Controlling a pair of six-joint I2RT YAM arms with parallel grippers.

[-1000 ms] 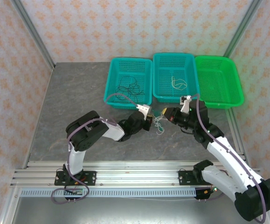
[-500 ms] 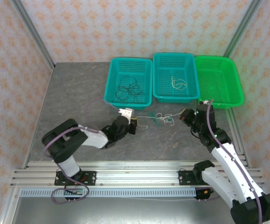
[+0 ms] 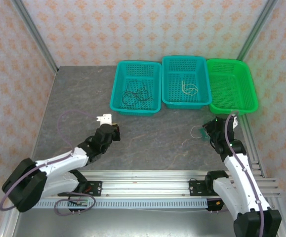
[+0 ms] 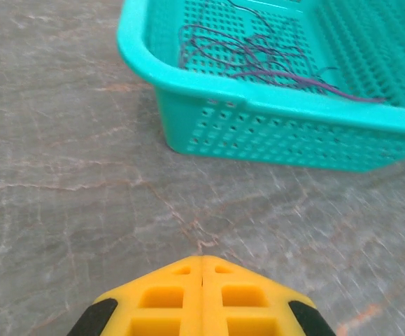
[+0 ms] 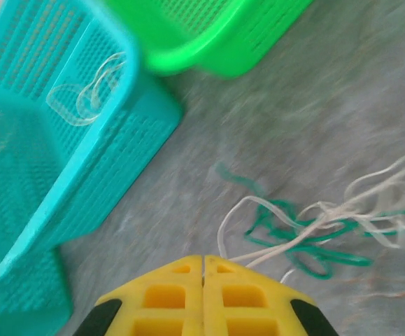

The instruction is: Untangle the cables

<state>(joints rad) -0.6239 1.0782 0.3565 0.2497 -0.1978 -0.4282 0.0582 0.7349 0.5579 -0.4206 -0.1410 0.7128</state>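
A small tangle of whitish and green cables hangs over the grey table from my right gripper. Its whitish strands run into the closed yellow tips, so the gripper is shut on them. From above, this clump sits left of the right gripper, below the green basket. My left gripper is shut with nothing in it, low over bare table at the left. Dark cables lie in the left teal basket. A whitish cable lies in the middle teal basket.
Three baskets stand in a row at the back: two teal and one green basket with nothing seen in it. The left teal basket's wall rises close ahead of the left gripper. Metal rails run along the near edge.
The two grippers were together on the clump at mid-table. The left arm has swung back left, empty. The right has drawn back right, carrying the whitish and green tangle.
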